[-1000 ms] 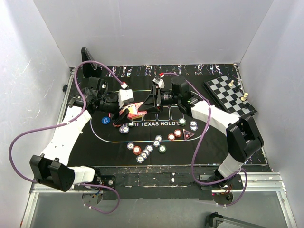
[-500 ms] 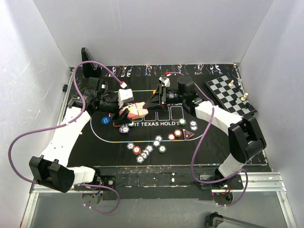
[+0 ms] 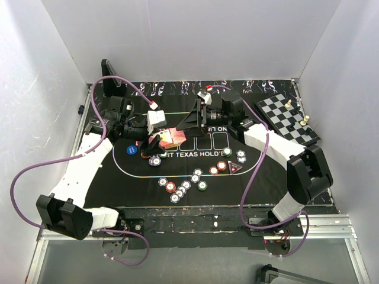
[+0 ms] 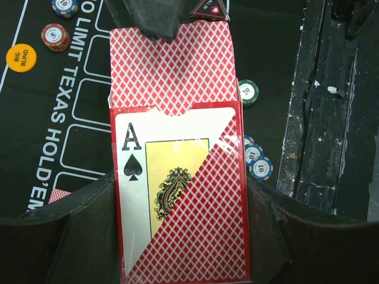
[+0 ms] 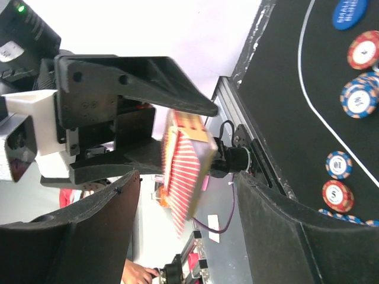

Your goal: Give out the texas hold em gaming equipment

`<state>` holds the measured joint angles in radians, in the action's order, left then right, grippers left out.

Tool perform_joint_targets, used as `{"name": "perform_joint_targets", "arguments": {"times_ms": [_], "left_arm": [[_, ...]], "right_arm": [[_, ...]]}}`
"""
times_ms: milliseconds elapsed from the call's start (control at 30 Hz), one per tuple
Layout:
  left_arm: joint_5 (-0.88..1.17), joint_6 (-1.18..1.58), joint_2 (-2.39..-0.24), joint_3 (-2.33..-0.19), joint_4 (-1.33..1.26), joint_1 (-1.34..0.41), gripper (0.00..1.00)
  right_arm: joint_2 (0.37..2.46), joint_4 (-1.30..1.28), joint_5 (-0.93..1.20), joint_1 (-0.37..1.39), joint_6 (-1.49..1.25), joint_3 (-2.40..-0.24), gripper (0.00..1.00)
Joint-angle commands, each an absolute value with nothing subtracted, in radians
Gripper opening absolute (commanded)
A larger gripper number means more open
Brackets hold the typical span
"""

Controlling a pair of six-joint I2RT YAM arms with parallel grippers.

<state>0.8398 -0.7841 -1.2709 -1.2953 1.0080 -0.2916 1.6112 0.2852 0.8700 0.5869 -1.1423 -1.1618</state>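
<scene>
My left gripper (image 3: 155, 144) is shut on a red card box (image 4: 183, 201) printed with an ace of spades. Red-patterned-back cards (image 4: 172, 71) stick out of its open end. My right gripper (image 3: 186, 126) is open, its fingers on either side of the protruding cards (image 5: 186, 171) with gaps on both sides. One of its fingertips (image 4: 151, 18) overlaps the cards' far edge. Poker chips (image 3: 183, 186) lie scattered on the mat, more near the dark triangular marker (image 3: 234, 168). A yellow button (image 4: 21, 57) lies on the mat.
The black mat (image 3: 266, 171) covers the table. A chessboard (image 3: 284, 115) with pieces stands at the back right. A blue round disc (image 3: 131, 149) lies left of the card box. One loose card (image 4: 58, 195) lies on the mat. White walls enclose three sides.
My right wrist has swung toward the back while its fingertips stayed at the cards. The card box in my left gripper has shifted slightly right.
</scene>
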Motion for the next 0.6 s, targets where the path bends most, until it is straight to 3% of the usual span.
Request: {"name": "perform_joint_targets", "arguments": {"times_ms": [0, 567], "left_arm": [[0.891, -0.79, -1.239, -1.324, 0.971, -0.291, 0.0], [0.896, -0.787, -1.235, -1.331, 0.966, -0.291, 0.0]], "right_arm": [[1.635, 0.258, 0.874, 0.643, -1.095, -1.268, 0.73], [1.632, 0.255, 0.885, 0.626, -1.114, -1.184, 0.37]]}}
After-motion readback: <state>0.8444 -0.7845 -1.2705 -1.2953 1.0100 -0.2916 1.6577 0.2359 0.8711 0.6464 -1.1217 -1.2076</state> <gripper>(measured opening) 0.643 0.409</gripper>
